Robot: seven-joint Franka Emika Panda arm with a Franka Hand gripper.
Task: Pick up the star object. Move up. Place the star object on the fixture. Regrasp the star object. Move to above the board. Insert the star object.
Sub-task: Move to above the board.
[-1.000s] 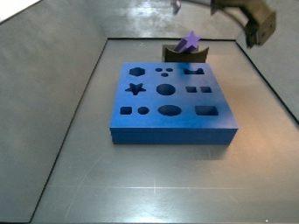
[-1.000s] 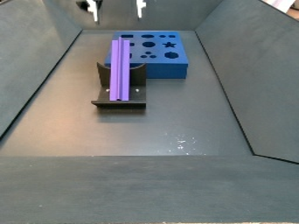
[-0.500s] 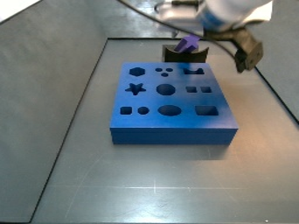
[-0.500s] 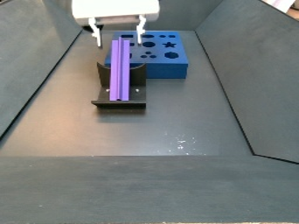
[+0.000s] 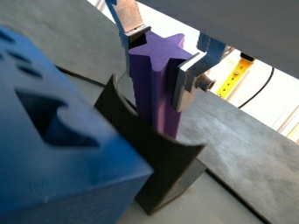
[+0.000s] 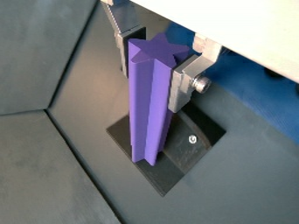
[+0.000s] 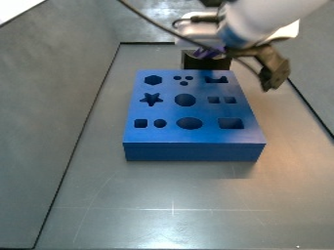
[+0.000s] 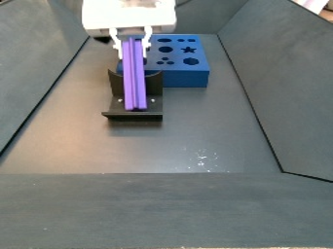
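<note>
Over the fixture [image 8: 131, 105], the claw [image 6: 156, 59] grips the purple star object [image 6: 151, 101], the blue board [image 8: 181, 61] just behind

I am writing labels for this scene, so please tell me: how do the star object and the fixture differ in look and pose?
The star object is purple, long and slim; the fixture is dark, short and broad. The star object leans on the fixture, while the fixture sits on the floor. The gripper has a finger on each side of the star object's end.
</note>
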